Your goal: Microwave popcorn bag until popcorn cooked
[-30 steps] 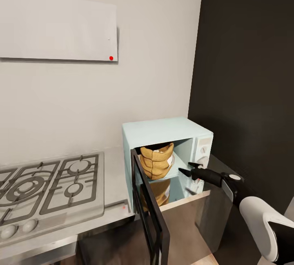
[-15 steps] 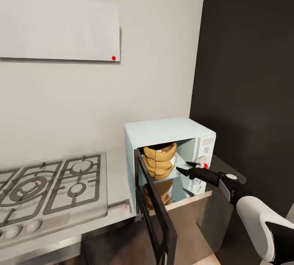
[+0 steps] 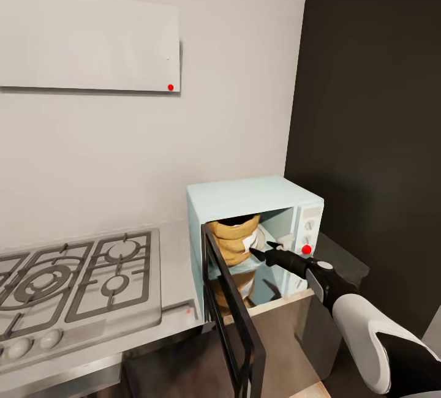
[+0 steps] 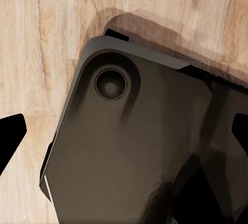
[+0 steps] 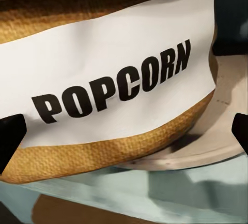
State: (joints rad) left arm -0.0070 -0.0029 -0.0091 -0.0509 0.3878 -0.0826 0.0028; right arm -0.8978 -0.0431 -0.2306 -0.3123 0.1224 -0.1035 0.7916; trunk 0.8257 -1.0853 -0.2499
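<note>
Popcorn bag [image 3: 234,240] stands upright on the pale turntable plate [image 5: 206,141] inside the microwave [image 3: 254,202], whose dark glass door [image 3: 236,330] hangs wide open over the worktop's [image 3: 174,263] front edge. The right gripper [image 3: 264,251], jaws spread, reaches into the cavity just beside the bag's white "POPCORN" label [image 5: 119,87]. The left gripper [image 4: 124,136], jaws also spread, points down at the robot's dark base [image 4: 129,146] over a wooden floor [image 4: 46,38].

The right arm [image 3: 343,291] stretches forward, its jaws parted; the left arm's jaws are also spread wide.
</note>
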